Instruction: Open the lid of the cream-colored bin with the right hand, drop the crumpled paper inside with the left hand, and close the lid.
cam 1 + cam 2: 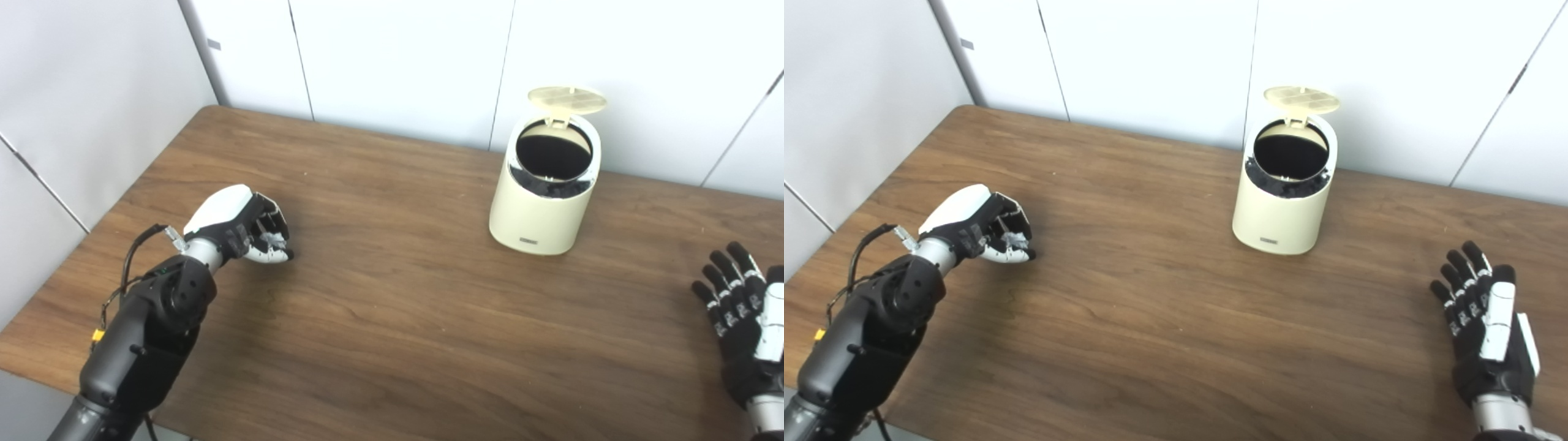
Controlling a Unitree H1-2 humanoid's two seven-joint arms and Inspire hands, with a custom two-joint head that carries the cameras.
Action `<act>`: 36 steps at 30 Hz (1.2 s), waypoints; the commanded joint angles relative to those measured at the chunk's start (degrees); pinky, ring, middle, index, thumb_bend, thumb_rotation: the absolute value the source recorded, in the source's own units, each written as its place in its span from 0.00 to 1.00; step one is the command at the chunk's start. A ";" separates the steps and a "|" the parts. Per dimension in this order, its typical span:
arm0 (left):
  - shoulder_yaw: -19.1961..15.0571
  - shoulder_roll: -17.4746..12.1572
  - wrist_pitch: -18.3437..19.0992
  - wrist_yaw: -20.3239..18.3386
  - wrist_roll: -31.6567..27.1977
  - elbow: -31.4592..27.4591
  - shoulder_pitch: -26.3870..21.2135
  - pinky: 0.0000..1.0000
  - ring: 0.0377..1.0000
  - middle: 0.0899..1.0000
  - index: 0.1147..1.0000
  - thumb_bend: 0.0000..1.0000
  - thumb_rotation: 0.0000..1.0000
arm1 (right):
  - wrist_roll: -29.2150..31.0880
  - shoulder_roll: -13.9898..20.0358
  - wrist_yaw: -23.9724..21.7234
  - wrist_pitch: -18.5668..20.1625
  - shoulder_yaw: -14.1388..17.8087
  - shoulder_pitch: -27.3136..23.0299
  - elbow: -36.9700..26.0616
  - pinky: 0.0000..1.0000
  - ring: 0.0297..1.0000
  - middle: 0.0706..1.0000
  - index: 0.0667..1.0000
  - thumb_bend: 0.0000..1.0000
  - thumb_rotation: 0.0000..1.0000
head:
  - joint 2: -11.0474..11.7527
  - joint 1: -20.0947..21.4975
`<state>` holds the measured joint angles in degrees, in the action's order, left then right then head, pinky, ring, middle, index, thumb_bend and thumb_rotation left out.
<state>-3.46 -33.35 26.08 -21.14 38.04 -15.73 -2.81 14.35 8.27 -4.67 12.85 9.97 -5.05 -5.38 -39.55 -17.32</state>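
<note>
Wooden table [392, 318], white wall panels [398, 61], open-lidded bin [542, 202]

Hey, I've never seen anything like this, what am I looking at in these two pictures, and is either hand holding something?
Both pictures come from two cameras side by side on a humanoid robot's head, so they show one scene from slightly different spots. The arms reach in from the bottom edge. On the wooden table stands a cream bin with its lid flipped up, showing a dark inside. The left robot hand is curled shut around something small and pale grey, probably crumpled paper, though it is mostly hidden. The right robot hand rests near the table's right edge, fingers spread, holding nothing.
</note>
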 commanded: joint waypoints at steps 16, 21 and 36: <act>0.41 3.02 0.78 0.65 5.21 -6.85 -3.33 0.37 0.35 0.40 0.43 0.50 0.00 | 0.48 1.29 -2.20 -5.28 -0.21 -0.39 3.59 0.98 0.96 0.90 0.93 0.58 1.00 | 1.95 1.78; 1.74 5.45 0.66 0.07 6.86 -8.80 -5.67 0.34 0.33 0.39 0.44 0.50 0.00 | 0.66 1.01 -2.14 -5.49 -0.29 -0.20 3.57 0.98 0.96 0.90 0.93 0.59 1.00 | 2.63 2.61; 5.83 9.85 0.16 -2.30 9.18 -10.15 -12.89 0.34 0.36 0.40 0.43 0.50 0.00 | 0.52 0.35 -2.02 -7.14 -0.78 -0.31 4.69 0.97 0.96 0.90 0.94 0.55 1.00 | 2.92 5.76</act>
<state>2.60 -22.95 26.72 -23.97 46.99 -24.60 -13.05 14.77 8.94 -6.59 6.16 9.40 -5.14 -1.36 -36.65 -11.78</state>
